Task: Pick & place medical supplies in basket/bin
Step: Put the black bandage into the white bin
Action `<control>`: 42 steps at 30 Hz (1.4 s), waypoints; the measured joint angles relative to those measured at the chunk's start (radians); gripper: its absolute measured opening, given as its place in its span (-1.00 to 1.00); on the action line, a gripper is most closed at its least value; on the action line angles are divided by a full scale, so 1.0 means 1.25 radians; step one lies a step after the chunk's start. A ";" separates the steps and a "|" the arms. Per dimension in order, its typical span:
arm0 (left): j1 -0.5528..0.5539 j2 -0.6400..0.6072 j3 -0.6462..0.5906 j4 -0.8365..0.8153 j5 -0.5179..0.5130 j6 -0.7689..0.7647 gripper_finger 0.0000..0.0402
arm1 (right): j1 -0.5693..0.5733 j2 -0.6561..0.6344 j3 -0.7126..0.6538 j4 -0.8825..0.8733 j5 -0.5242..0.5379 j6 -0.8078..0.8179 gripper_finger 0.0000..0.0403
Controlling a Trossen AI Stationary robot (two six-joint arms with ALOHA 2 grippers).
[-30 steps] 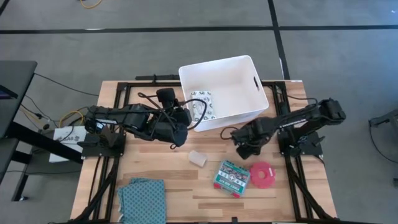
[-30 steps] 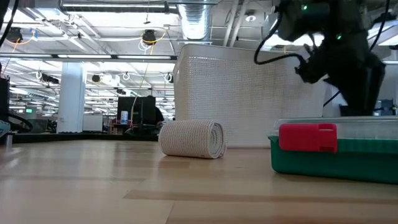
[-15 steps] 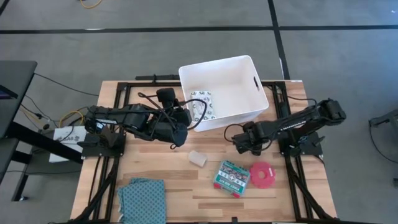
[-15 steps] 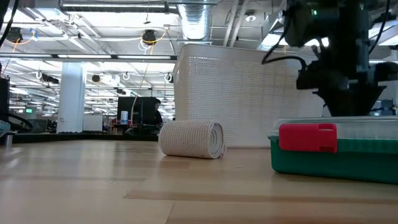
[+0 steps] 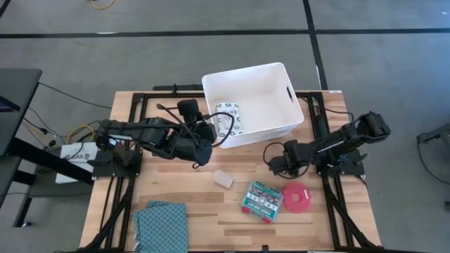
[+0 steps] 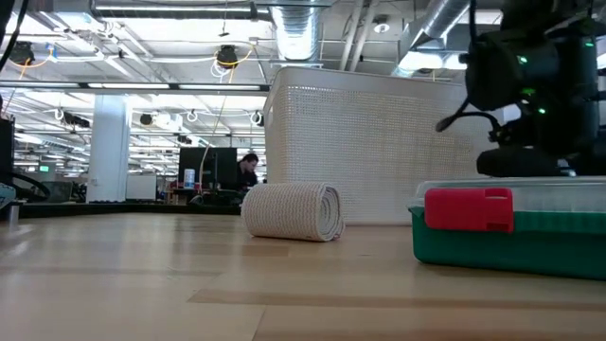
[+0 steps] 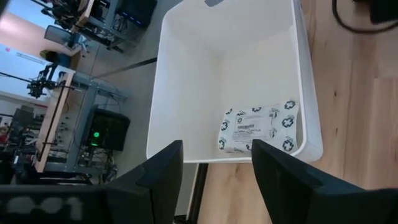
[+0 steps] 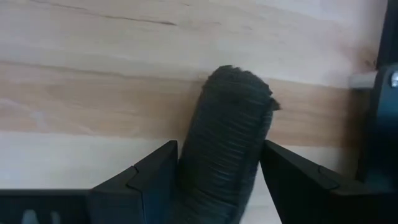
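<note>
The white bin [image 5: 256, 98] stands at the table's far middle, with the flat white patterned packet [image 7: 258, 126] on its floor. My left gripper [image 5: 204, 144] hovers open at the bin's left near corner. My right gripper [image 8: 221, 146] is low over the table, near the bin's right near corner [image 5: 275, 164]. Its open fingers stand on either side of a small black ribbed roll [image 8: 233, 118] lying on the wood. A beige roll [image 5: 223, 178], the green-and-red pack [image 5: 262, 199] and the pink disc [image 5: 296, 197] lie on the near half. My right gripper comes down from above with one finger [image 8: 149, 177] on each long side of the black roll's near end [image 8: 217, 168]. The roll lies flat on the table. Whether the fingers touch it, I cannot tell.
A folded teal cloth [image 5: 162, 221] lies at the near left corner. In the low view the green pack [image 6: 511, 232] stands in front of my right gripper [image 6: 530, 161], and the beige roll [image 6: 294, 210] lies before the bin wall [image 6: 369, 152]. Bare wood shows between the roll and the cloth.
My right gripper has come down toward the table, behind the green pack as the low view shows it, with its arm stretching lower. The left arm has kept still and no item has moved.
</note>
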 joint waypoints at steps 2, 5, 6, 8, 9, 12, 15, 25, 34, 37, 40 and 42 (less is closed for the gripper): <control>0.000 0.001 -0.005 -0.005 0.002 0.000 -0.09 | 0.014 0.000 -0.020 0.018 0.000 0.026 0.09; 0.000 0.000 -0.021 -0.005 0.001 0.000 -0.09 | 0.034 -0.002 -0.045 0.052 0.006 0.041 0.09; 0.000 0.000 -0.028 -0.006 0.001 0.000 -0.09 | 0.042 -0.003 -0.051 0.057 0.010 0.042 0.08; 0.000 0.001 -0.039 -0.005 0.002 0.000 -0.09 | 0.057 -0.003 -0.058 0.061 0.020 0.035 0.04; 0.000 0.001 -0.042 -0.007 0.001 0.000 -0.09 | 0.065 -0.003 -0.058 0.063 0.025 0.023 0.01; 0.000 0.001 -0.042 -0.004 0.001 0.000 -0.09 | 0.086 -0.002 -0.057 0.070 0.049 -0.012 -0.16; 0.000 0.001 -0.042 0.006 -0.005 0.000 -0.09 | 0.100 0.000 -0.052 0.071 0.058 -0.048 -0.36; 0.002 0.001 -0.042 0.029 -0.019 0.014 -0.09 | 0.159 0.001 0.071 0.188 0.139 -0.226 -0.45; 0.002 0.001 -0.042 0.051 -0.019 0.019 -0.09 | 0.172 -0.002 0.374 0.140 0.408 -0.549 -0.46; 0.002 0.001 -0.042 0.051 -0.019 0.018 -0.09 | 0.164 -0.002 0.492 0.103 0.518 -0.693 -0.46; 0.001 0.001 -0.042 0.051 -0.015 0.011 -0.09 | 0.135 -0.003 0.587 0.018 0.638 -0.742 -0.46; -0.001 0.001 -0.042 0.051 -0.013 0.007 -0.09 | 0.098 -0.003 0.633 -0.058 0.696 -0.743 -0.46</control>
